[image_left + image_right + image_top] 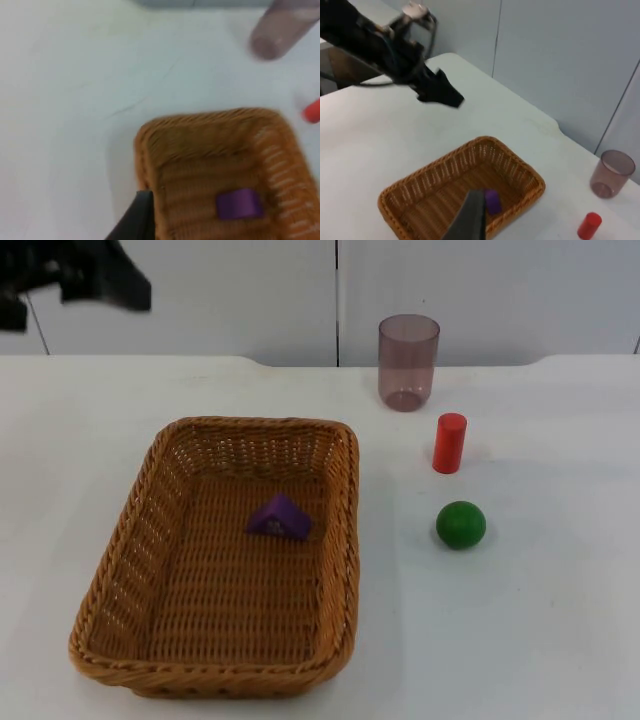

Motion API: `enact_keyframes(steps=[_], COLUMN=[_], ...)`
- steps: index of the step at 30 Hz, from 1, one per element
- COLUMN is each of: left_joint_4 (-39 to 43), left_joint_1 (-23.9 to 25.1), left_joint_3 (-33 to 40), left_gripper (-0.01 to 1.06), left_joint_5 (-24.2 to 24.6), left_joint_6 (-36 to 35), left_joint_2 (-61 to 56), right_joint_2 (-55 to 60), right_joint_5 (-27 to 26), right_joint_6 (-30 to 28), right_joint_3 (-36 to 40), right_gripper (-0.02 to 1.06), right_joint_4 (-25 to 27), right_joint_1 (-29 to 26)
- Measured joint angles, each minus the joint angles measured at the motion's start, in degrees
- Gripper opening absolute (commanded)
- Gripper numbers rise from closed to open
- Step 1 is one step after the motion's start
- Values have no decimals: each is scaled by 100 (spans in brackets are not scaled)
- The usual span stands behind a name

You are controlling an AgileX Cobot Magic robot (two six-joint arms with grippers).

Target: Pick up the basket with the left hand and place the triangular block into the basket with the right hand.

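Observation:
A brown wicker basket [120,570] stands on the white table, left of the middle. Inside it, toward the far right part of its floor, lies the purple triangular block [279,518]. The same basket [150,145] and block [239,204] appear in the left wrist view, and the basket [520,167] with the block [493,201] in the right wrist view. My left gripper [125,285] hangs high above the table's far left, well clear of the basket; it is also seen from the right wrist as the left gripper [442,95]. My right gripper [470,220] is raised high over the scene, away from the basket.
A translucent purple cup [408,362] stands at the back, right of the basket. A red cylinder [449,443] stands upright in front of it, and a green ball [460,524] lies nearer still. The grey partition wall [450,290] closes the far side.

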Motion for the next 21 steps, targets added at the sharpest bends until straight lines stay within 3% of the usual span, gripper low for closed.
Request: enact_keyframes(steps=[6,12,18,21], left_joint_4=[261,376,1091,1836], left_joint_1=[0,0,0,0], left_joint_3=[298,691,1026,1114], left_gripper=[105,105,105,105], left_joint_5=[543,765,981,1285], left_joint_6=[-105,-179,-911,-1647], left_joint_2=[-1273,-2390,-3806,-4561], right_joint_2=[-535,-1108,-1901,-2365], right_joint_5=[0,0,-12,1], right_joint_6=[82,236,493,580], right_joint_3=[673,1312,2040,2392], right_gripper=[84,84,84,84], right_joint_4=[-12,-26,-26,-26], right_joint_1=[0,0,0,0])
